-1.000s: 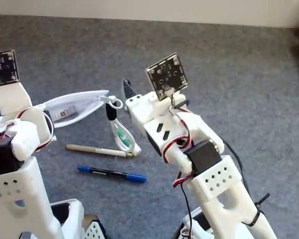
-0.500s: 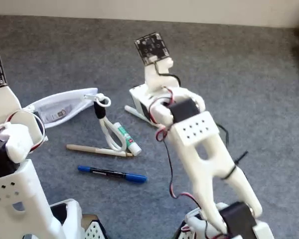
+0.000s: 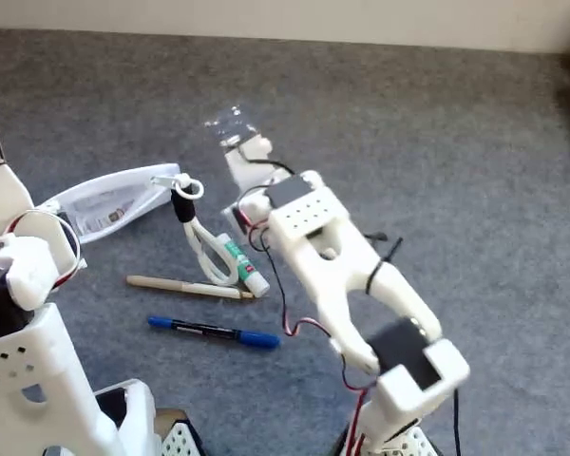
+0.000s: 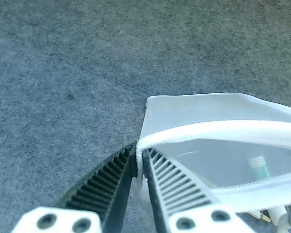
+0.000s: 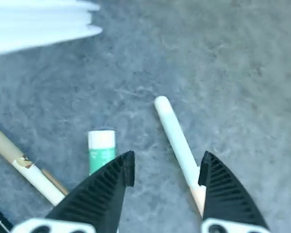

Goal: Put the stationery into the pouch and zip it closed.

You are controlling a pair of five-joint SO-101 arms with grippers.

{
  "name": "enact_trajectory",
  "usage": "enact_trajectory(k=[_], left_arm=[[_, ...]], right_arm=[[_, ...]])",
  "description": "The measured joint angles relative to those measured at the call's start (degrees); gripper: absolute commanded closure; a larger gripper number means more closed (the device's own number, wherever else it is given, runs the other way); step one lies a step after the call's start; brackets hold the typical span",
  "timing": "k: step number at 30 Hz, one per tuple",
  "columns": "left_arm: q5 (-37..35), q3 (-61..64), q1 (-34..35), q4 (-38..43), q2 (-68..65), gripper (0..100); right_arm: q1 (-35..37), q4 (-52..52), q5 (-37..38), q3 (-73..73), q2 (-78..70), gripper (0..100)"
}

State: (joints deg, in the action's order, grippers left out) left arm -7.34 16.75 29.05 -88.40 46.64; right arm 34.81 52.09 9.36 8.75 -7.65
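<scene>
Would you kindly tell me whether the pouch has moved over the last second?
Yes. The pouch has slid leftward in the high view: its zipper end now sits nearer the left tip of the beige pen, which has stayed put.

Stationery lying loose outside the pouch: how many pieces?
4: beige pen, blue marker beside it, glue stick near the beige pen's tip, white pen under the open right gripper. The right arm may hide more.

Nothing legible: print on the pouch (image 3: 104, 201) and the glue stick (image 3: 240, 263) (its green band) is too small to read.
</scene>
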Motion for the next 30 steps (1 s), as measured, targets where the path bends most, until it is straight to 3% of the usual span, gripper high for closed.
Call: enact_trajectory(k=[9,19,27,30], left_arm=[[0.0,0.0,0.0,0.0,0.0,99],[0.0,1.05,0.0,0.0,0.0,99],[0.0,1.14,0.0,0.18,0.0,99],[0.0,1.14,0.0,0.18,0.0,99]], right_arm=[[0.0,0.0,0.09,-9.93,-12.66,79.3],[-0.09,0.0,6.24,-19.87,-25.32,79.3],[-3.08,0.09,6.42,-25.67,-30.33,99.6],[-4.31,0.0,7.12,-26.2,-30.68,99.4]])
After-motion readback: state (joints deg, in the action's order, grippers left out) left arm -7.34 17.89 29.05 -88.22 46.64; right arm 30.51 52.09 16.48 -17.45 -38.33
